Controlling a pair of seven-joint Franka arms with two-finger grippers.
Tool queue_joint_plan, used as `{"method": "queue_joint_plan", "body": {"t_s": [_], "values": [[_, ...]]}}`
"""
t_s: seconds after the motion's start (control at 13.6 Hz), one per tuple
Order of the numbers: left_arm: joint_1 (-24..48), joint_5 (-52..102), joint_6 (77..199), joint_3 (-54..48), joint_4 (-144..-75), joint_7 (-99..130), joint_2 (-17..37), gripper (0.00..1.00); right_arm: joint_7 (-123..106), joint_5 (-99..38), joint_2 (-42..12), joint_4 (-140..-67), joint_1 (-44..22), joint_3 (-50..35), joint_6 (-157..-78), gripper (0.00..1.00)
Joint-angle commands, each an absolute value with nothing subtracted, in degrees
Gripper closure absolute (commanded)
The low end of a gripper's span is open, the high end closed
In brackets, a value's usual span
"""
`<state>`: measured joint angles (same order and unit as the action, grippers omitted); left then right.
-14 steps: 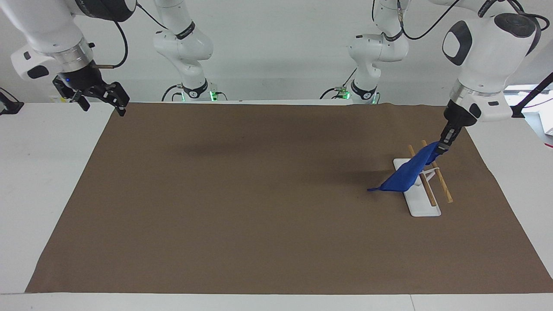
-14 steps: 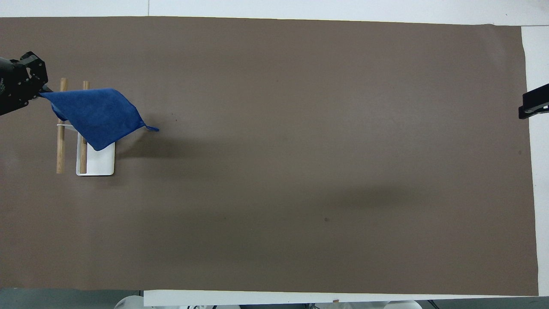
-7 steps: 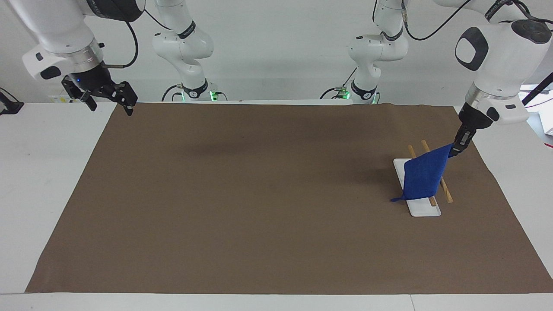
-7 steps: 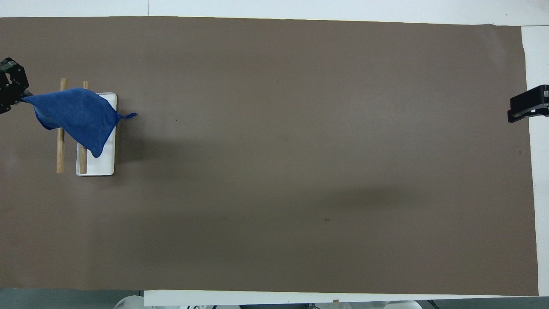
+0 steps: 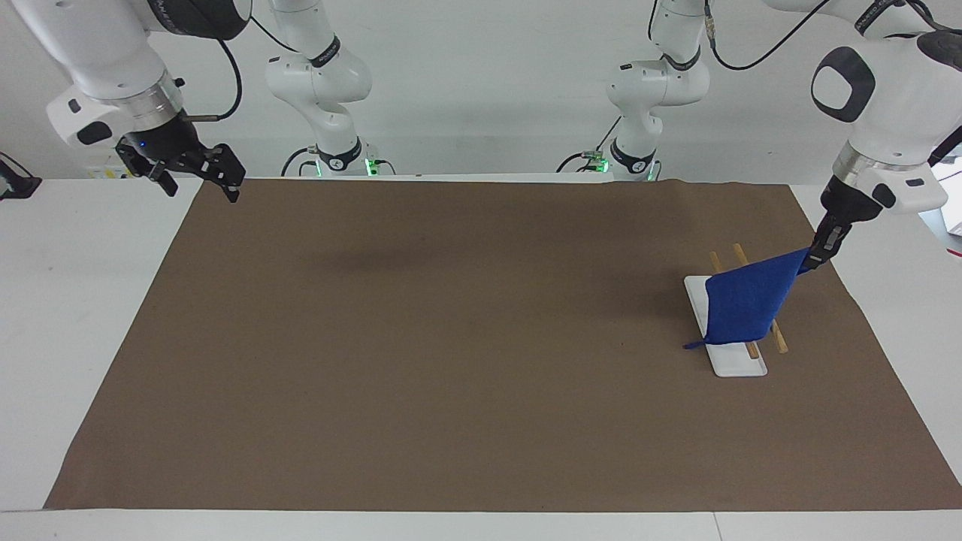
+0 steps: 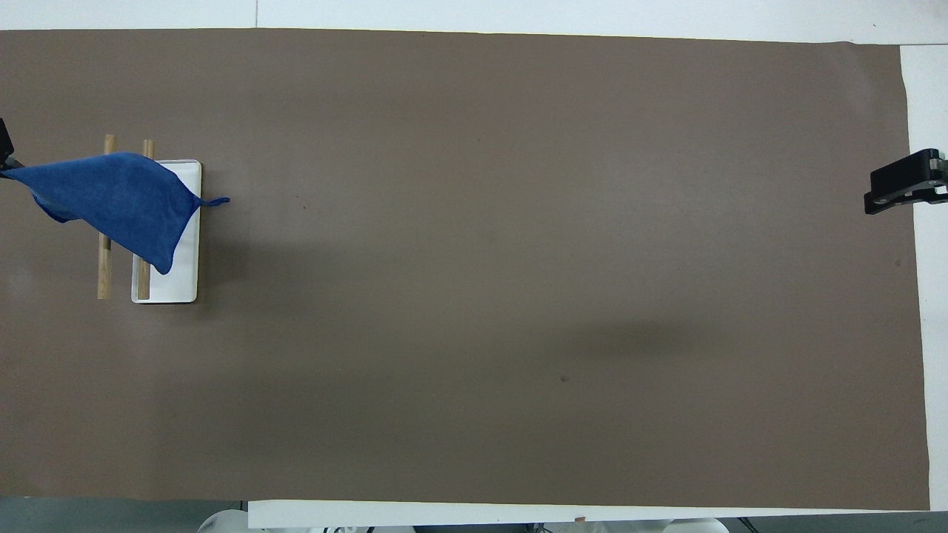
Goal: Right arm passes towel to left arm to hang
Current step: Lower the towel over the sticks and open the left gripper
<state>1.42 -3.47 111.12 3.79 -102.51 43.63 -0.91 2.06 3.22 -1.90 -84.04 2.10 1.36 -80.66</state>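
Note:
The blue towel (image 5: 748,300) hangs stretched over the two wooden rods (image 5: 778,340) of a small rack with a white base (image 5: 736,364), toward the left arm's end of the table. My left gripper (image 5: 815,259) is shut on one towel corner, pulling it out past the rods. The towel's loop tag (image 5: 691,345) dangles at the other corner. In the overhead view the towel (image 6: 115,200) covers the rods (image 6: 104,270), and the left gripper is almost out of that view. My right gripper (image 5: 199,169) is empty, up in the air over the mat's edge at the right arm's end (image 6: 900,191).
A brown mat (image 5: 466,338) covers most of the white table (image 5: 68,300). The rack is the only thing standing on it.
My left gripper pulled the towel corner outward toward the table's end, drawing the cloth across the rods. My right gripper shifted slightly inward toward the mat.

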Motion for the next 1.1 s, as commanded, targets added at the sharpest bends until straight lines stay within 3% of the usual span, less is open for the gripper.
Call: {"method": "queue_joint_plan", "body": {"t_s": [0.0,0.29,1.03], "values": [[-1.7,-4.3,113.8,3.2,-105.6,39.8,-2.8,1.0,0.2,1.9,-0.4,-85.9,2.7,1.3,-80.2,0.0],[-3.8,-4.3,123.3,3.2,-113.4,37.7,-5.4,1.0,0.6,1.9,-0.4,-86.0,2.6,1.3,-80.2,0.0],[-9.4,-4.2,137.1,3.2,-124.0,30.9,-4.7,0.99,0.4,1.9,-0.4,-86.0,2.2,1.2,-80.1,0.0]]}}
